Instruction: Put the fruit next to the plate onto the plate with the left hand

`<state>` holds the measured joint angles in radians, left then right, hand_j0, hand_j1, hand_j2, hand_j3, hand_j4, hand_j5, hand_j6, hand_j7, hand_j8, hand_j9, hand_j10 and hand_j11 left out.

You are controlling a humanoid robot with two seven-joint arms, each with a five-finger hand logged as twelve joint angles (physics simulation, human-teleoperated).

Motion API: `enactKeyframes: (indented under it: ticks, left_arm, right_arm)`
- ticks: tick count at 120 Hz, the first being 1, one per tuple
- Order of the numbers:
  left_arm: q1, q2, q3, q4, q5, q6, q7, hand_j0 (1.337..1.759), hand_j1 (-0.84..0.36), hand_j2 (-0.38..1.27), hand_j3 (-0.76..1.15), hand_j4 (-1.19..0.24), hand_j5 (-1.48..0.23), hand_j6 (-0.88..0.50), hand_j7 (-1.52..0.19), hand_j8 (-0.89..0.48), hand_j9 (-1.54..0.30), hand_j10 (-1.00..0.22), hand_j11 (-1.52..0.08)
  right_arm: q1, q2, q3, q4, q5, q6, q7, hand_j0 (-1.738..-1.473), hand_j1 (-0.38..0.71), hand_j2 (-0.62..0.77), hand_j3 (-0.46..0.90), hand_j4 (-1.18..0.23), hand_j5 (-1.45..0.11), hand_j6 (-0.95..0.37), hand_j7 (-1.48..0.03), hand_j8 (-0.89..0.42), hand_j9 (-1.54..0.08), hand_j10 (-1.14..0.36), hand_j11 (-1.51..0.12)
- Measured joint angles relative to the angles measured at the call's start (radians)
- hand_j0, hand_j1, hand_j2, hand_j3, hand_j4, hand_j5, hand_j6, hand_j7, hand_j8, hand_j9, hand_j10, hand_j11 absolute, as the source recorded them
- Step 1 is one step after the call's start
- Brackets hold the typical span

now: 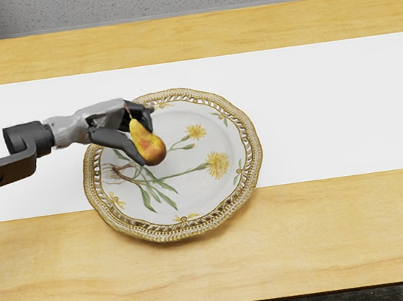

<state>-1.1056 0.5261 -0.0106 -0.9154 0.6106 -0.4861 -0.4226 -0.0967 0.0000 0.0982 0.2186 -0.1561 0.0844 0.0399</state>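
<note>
Pear with yellow-russet skin [148, 144] is hanging in the closed dark grey left robot hand [118, 126] over the left half of the gilt-rimmed floral plate [252, 147], calling for gentle lowering before release.

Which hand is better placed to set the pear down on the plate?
Left. The left hand grips the pear right over the plate, so it need only lower and let go. No right arm shows in the picture.
</note>
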Motion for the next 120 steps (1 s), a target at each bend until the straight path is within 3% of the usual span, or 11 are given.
enactKeyframes:
  ticks: [40,46,48,61,76,114,120]
  left_arm:
    - [0.022,-0.052,0.022,0.051,0.061,0.007,0.005,1.657,-0.40,0.74,0.00,-0.72,-1.02,-0.51,-0.99,-0.46,-0.98,-0.74,-0.98]
    - [0.014,-0.072,0.023,0.054,0.071,0.010,0.006,1.657,-0.36,0.68,0.00,-0.66,-0.93,-0.49,-0.90,-0.45,-0.89,-0.72,-0.89]
    - [0.011,-0.091,0.022,0.054,0.071,0.013,0.006,1.657,-0.31,0.59,0.00,-0.62,-0.86,-0.46,-0.84,-0.43,-0.83,-0.73,-0.83]
    - [0.012,-0.103,0.019,0.054,0.074,0.043,0.009,1.658,-0.05,0.36,0.00,-0.37,-0.50,-0.27,-0.49,-0.25,-0.49,-0.43,-0.49]
    - [0.009,-0.092,0.016,0.054,0.074,0.056,0.010,1.658,0.13,0.19,0.00,-0.20,-0.27,-0.15,-0.27,-0.14,-0.26,-0.23,-0.26]
    - [0.019,0.023,-0.010,0.050,0.028,0.005,0.009,1.658,0.30,0.04,0.00,-0.04,-0.06,-0.03,-0.06,-0.03,-0.06,-0.05,-0.06]
    - [0.018,0.056,-0.011,0.051,0.015,-0.014,0.024,1.658,0.32,0.03,0.00,-0.04,-0.05,-0.03,-0.04,-0.03,-0.04,-0.04,-0.04]
  right_arm:
    - [-0.003,0.000,0.000,-0.001,0.000,0.000,0.000,-1.658,-0.31,-0.01,0.00,-0.03,-0.04,-0.03,-0.04,-0.03,-0.04,-0.03,-0.04]
    - [-0.003,0.000,0.000,-0.001,0.000,0.000,0.000,-1.658,-0.31,-0.01,0.00,-0.03,-0.04,-0.03,-0.04,-0.03,-0.04,-0.03,-0.04]
    - [-0.003,0.000,0.000,-0.001,0.000,0.000,0.000,-1.658,-0.31,-0.01,0.00,-0.03,-0.04,-0.03,-0.04,-0.03,-0.04,-0.03,-0.04]
    - [-0.004,0.000,0.000,-0.001,0.000,0.000,0.000,-1.658,-0.31,-0.01,0.00,-0.03,-0.04,-0.03,-0.04,-0.03,-0.04,-0.03,-0.04]
    - [-0.004,0.000,0.000,-0.001,0.000,0.000,0.000,-1.658,-0.31,-0.01,0.00,-0.03,-0.04,-0.03,-0.04,-0.03,-0.04,-0.03,-0.04]
    - [-0.005,0.000,0.000,0.001,0.001,0.000,0.000,-1.658,-0.31,-0.01,0.00,-0.03,-0.04,-0.03,-0.04,-0.03,-0.04,-0.03,-0.04]
    - [-0.005,0.000,0.000,0.002,0.001,0.000,0.000,-1.658,-0.31,-0.01,0.00,-0.03,-0.04,-0.03,-0.04,-0.03,-0.04,-0.03,-0.04]
